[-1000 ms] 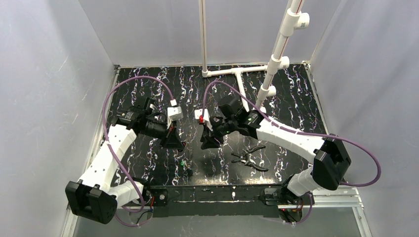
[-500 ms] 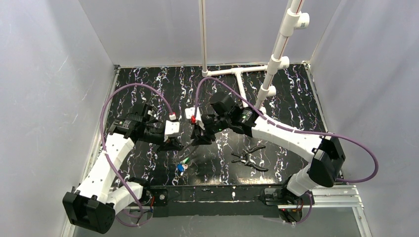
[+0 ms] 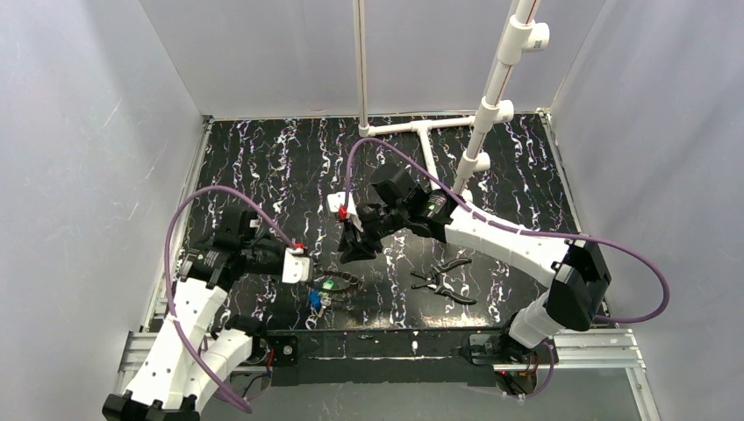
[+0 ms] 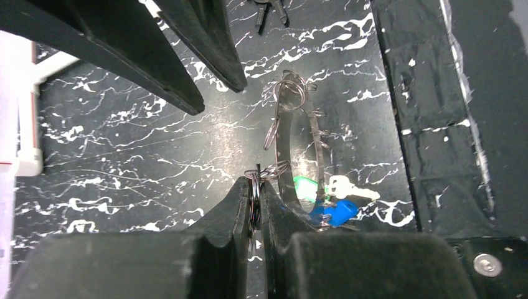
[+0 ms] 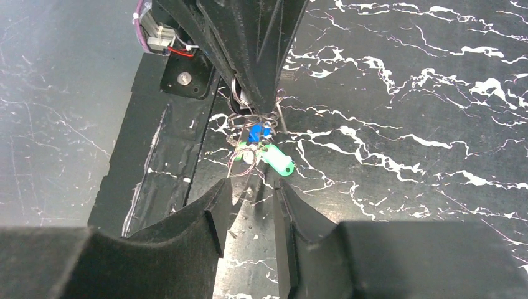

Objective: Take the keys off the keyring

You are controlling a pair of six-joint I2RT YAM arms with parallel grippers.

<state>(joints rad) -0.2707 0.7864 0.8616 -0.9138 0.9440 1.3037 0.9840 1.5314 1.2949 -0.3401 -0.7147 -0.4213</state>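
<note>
Keyring [image 4: 254, 180] clamped edge-on in left end effector [image 4: 254, 196], which is clenched on it, low over the table [image 3: 263, 158] near its near edge, left of centre. Keys [image 4: 328, 213], one blue head and one green, just beside the ring, linked to a chain [image 4: 292, 118] of wire loops. Right end effector [image 5: 249, 199] hovers just beyond the keys, fingers apart, grasping nothing. Pliers [image 3: 443, 279] lie well apart to the right. Table is black with white marbling; plain pale walls [image 3: 88, 132]; white pipe frame [image 3: 421, 130] at the far edge.
</note>
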